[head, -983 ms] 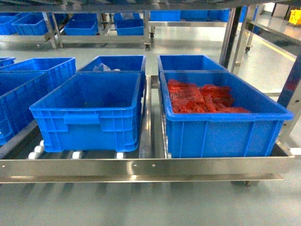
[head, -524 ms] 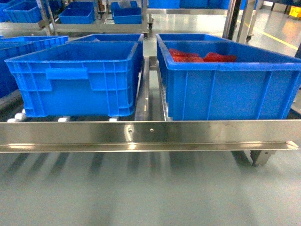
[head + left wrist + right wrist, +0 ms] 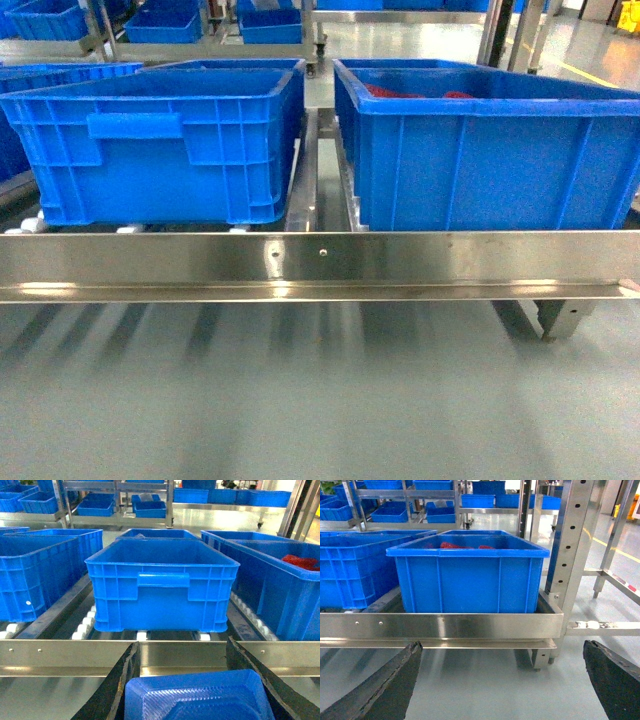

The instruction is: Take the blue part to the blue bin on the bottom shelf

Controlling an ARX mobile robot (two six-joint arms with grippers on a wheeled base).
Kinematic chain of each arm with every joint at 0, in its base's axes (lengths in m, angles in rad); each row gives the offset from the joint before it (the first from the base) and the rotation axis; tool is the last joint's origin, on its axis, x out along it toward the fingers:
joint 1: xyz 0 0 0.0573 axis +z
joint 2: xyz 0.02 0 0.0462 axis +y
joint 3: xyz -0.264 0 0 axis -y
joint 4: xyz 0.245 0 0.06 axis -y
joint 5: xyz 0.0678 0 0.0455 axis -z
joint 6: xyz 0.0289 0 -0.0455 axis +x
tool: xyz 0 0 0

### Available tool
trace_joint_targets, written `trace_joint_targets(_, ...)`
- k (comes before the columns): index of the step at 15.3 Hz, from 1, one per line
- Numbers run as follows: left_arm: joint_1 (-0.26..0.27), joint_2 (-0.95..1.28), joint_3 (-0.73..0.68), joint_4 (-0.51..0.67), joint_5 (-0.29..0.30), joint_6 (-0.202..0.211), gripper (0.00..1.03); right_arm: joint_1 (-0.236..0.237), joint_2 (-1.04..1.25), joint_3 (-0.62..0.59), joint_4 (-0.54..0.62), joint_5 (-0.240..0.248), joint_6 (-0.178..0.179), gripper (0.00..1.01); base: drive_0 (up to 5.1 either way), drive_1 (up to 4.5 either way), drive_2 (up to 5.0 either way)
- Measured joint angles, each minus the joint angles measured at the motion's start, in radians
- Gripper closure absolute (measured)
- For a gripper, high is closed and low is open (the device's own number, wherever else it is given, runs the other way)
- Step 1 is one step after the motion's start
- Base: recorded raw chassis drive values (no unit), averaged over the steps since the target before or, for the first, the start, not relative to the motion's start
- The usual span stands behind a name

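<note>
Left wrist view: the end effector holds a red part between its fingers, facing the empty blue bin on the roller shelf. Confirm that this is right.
Wrong on colour. The left wrist view shows the left end effector holding a blue part, not red. The rest stands: it faces the empty blue bin on the bottom shelf.

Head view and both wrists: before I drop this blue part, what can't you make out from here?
- Blue part: left wrist view, cut off by the bottom edge; full shape unknown.
- Left bin interior: head view, hidden by its own front wall.
- Red items in the right bin: only a sliver above the rim, so amount and type are unclear.
- Right gripper: jaws spread, finger bases cut off by the frame.
</note>
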Motion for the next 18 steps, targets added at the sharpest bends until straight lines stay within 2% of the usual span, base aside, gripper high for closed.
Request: trace_joint_targets(18,0.0,0.0,0.0,0.002,-0.001,0.0,0.59,0.0,0.0,0.0,0.005,0.0,0.0,0.03,-0.1,4.1,-4.3)
